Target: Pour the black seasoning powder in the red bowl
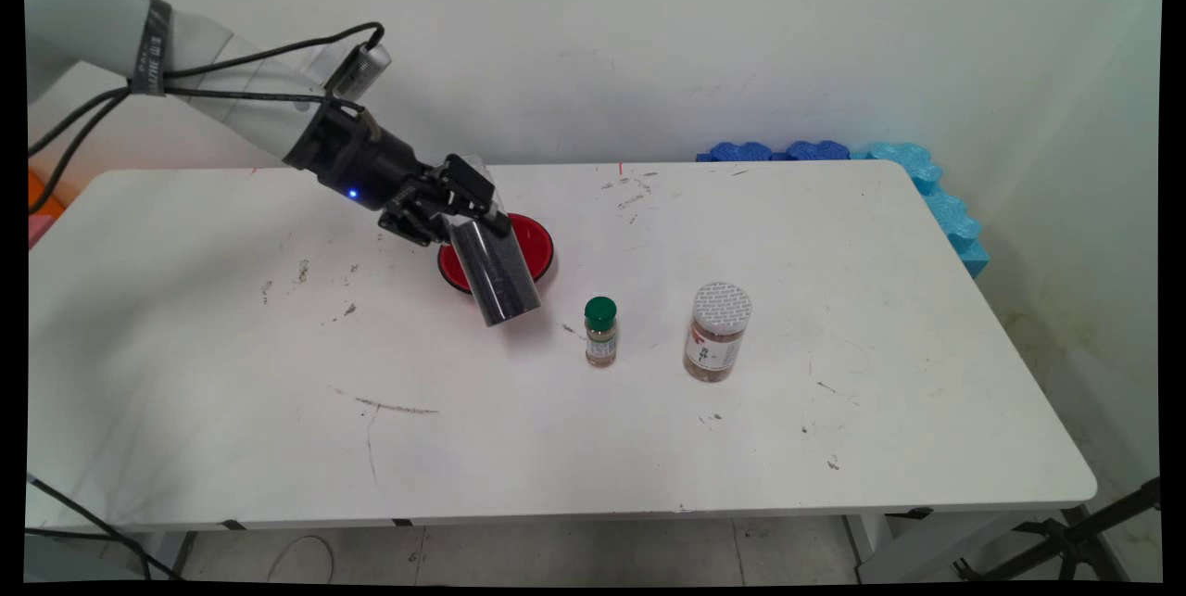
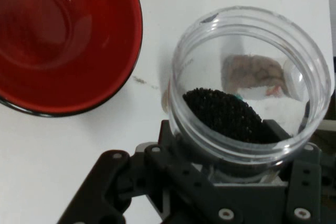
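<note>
green-capped spice bottle (image 1: 600, 331) and white-capped jar (image 1: 716, 332) stand upright nearest me, then the gripper (image 1: 460, 209) with fingers clamped on a clear jar (image 1: 494, 270) of black grains, tilted over the table beside the red bowl (image 1: 536, 242).

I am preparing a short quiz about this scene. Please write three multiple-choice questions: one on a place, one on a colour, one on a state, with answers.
1. Where is the red bowl?
A. behind the held jar
B. at the table's right edge
C. on the floor

2. What colour is the small bottle's cap?
A. blue
B. green
C. yellow

3. How is the clear jar of black grains?
A. upright on the table
C. lidded, lying flat
B. tilted in the gripper

Answers: 1 A, the bowl shows behind the jar. 2 B, plainly green. 3 B, the jar slants, gripped, open.
</note>
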